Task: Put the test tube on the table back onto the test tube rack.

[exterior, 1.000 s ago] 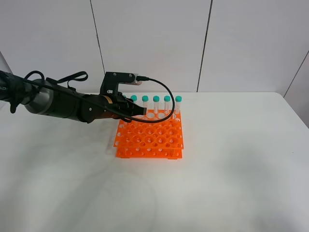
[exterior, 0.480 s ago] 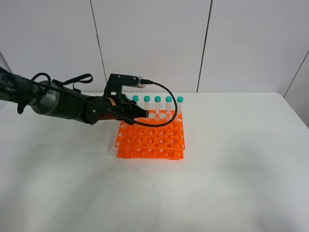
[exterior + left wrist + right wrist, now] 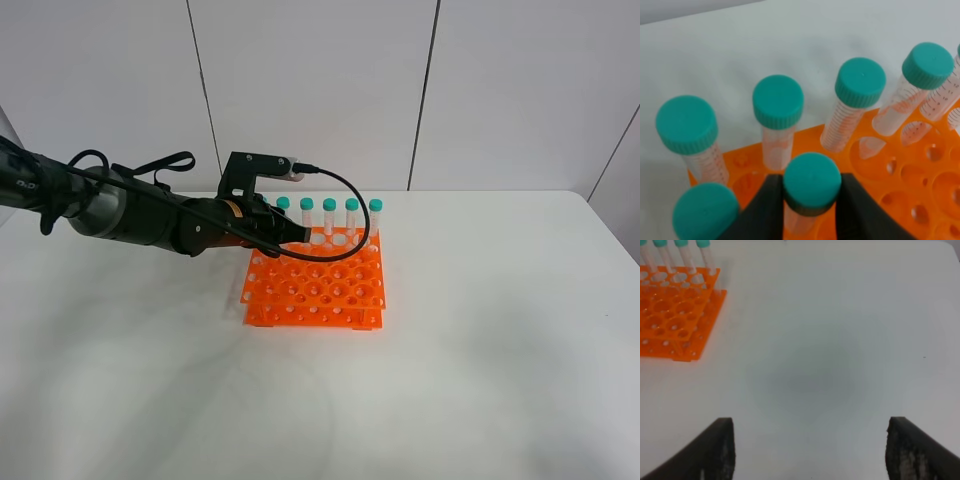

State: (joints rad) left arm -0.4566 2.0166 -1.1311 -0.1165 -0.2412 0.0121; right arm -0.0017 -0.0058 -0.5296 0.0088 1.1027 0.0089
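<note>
The orange test tube rack (image 3: 315,285) stands on the white table (image 3: 480,380), with a row of teal-capped tubes (image 3: 329,215) upright along its back edge. My left gripper (image 3: 290,236) is over the rack's back left part. In the left wrist view it is shut on a teal-capped test tube (image 3: 812,181), held upright just in front of the back row (image 3: 778,102) over the rack (image 3: 920,170). The tube's clear body shows between the black fingers (image 3: 760,215). My right gripper (image 3: 810,455) is open and empty over bare table, right of the rack (image 3: 670,315).
The left arm and its black cable (image 3: 345,215) loop over the rack's back row. Another capped tube (image 3: 705,212) stands close beside the left fingers. White wall panels rise behind the table's far edge (image 3: 480,192).
The left gripper with the tube has shifted slightly to the right, and the rack with its tubes has slid a little to the right with it.
</note>
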